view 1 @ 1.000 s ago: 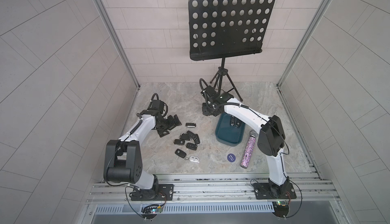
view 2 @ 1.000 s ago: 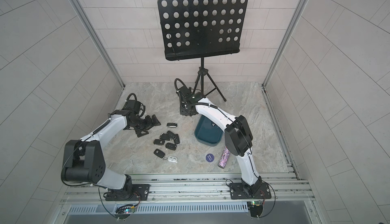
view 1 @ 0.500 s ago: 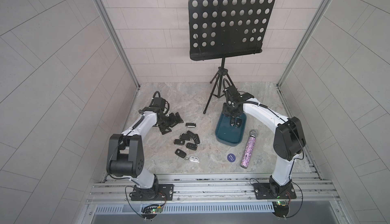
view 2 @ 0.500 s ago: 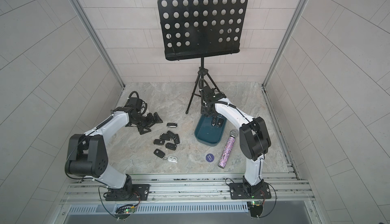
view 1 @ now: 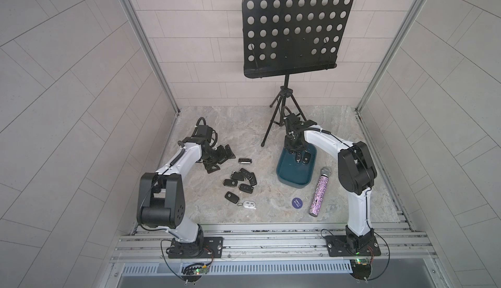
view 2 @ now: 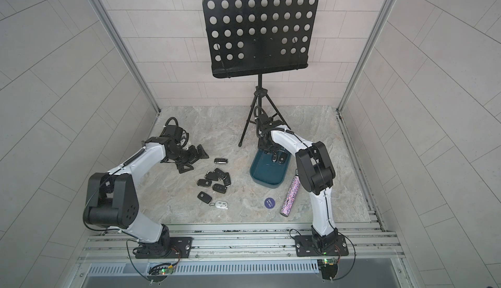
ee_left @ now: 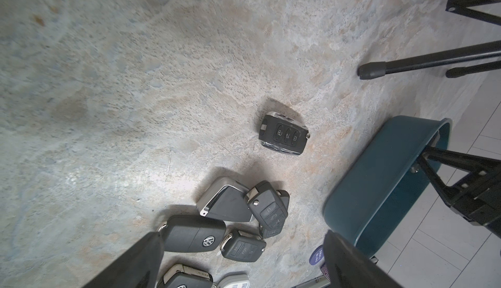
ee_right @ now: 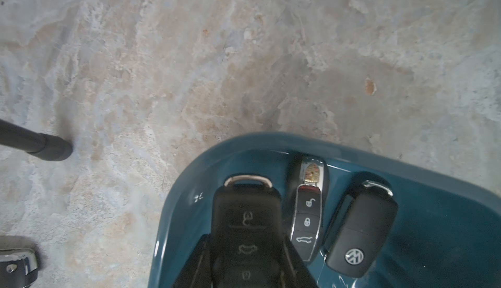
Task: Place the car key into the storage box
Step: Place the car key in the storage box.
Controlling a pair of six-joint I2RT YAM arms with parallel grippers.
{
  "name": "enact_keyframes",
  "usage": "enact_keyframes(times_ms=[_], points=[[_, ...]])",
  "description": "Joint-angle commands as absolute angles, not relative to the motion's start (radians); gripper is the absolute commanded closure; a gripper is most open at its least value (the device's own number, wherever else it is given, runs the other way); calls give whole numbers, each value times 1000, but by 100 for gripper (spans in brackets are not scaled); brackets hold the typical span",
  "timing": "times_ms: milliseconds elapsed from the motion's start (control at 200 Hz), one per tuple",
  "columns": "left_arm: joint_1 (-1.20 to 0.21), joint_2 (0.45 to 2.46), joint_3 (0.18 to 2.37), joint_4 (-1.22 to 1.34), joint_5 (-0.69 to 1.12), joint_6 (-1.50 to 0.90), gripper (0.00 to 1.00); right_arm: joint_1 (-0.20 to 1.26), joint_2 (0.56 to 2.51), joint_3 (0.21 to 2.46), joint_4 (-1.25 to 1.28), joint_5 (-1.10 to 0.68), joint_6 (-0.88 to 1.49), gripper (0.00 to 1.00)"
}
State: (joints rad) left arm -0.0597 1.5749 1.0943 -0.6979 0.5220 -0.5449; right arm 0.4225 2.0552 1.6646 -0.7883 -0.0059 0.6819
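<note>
Car key [ee_right: 245, 219], black, three-button, metal-looped, is pinched by the right fingers [ee_right: 193, 269]; left fingers [ee_left: 135, 265] spread wide, empty

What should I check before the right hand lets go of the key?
1. Right hand shut on key: ok.
2. Key over box interior: ok.
3. Key's height above box floor: cannot tell.
4. Porsche key and VW key lie beside it, not under: ok.
5. Left hand open, away from box: ok.
6. Stand leg apart from box: ok.
</note>
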Motion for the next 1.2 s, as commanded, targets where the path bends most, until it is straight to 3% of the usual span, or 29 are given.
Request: enact_keyframes(times_ms=[0,450,690,806,911,1196], points=[[-65,1567,1118,-723,509,-531,0,423,2070,1697,-818,28,704,79],[-65,1525,1100,-738,483,-519,0,419,2146,1707,-812,4,772,76],[-64,1506,1095,-753,466,-505,0,419,2157,1698,-807,-4,778,66],[-64,1498,1091,-755,457,-505,0,420,2154,1695,-807,-8,776,54],[-64,1494,1089,-756,456,-504,0,419,2145,1688,-807,-1,772,49],[-64,1491,1082,-753,458,-503,0,454,2112,1669,-790,-9,767,47]])
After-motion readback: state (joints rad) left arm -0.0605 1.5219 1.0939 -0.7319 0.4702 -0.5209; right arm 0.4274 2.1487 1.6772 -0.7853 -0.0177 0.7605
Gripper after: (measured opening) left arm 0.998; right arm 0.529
